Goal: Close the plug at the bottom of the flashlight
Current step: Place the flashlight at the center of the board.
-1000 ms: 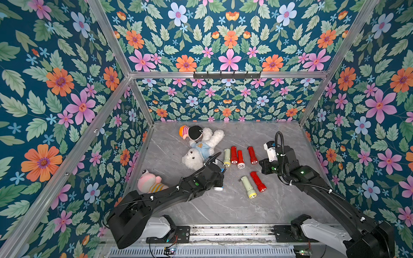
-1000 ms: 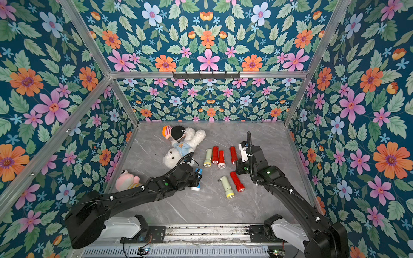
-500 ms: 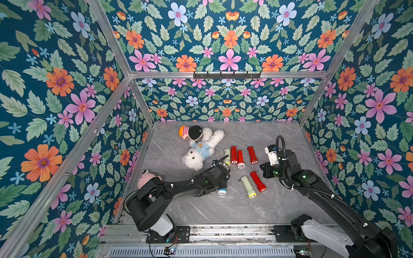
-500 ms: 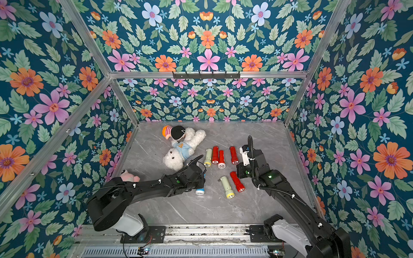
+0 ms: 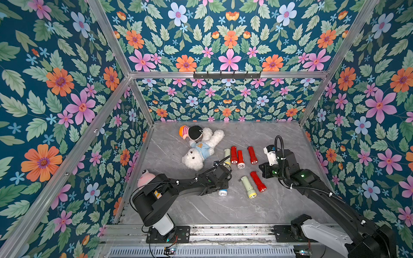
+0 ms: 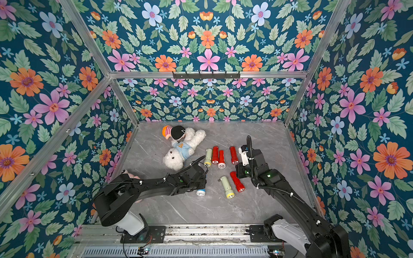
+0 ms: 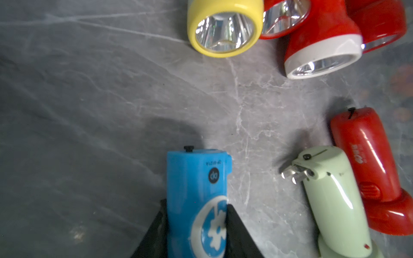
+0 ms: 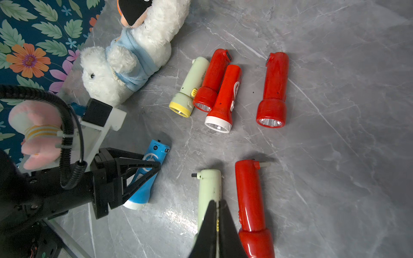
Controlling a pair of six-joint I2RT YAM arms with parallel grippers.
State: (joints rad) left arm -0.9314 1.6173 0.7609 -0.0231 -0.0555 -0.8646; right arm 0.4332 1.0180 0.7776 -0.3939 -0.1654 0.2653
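On the grey marble table (image 5: 223, 212), toward its front left, the left gripper (image 7: 196, 204) clamps a blue flashlight (image 7: 196, 174).
Its black fingers (image 7: 156, 227) pinch the barrel from both sides, with the white-rimmed head toward the arm and the tail pointing away. Whether the tail plug is fully folded in cannot be told. The right gripper (image 8: 216, 204) has its jaws pressed together, holding nothing, above a pale green flashlight (image 8: 209, 189) whose metal prongs (image 7: 295, 172) stick out at the tail. A red flashlight (image 8: 249, 196) lies just beside it. Farther back, four more flashlights (image 5: 240, 157) lie in a row near a white plush bear (image 5: 201, 148).
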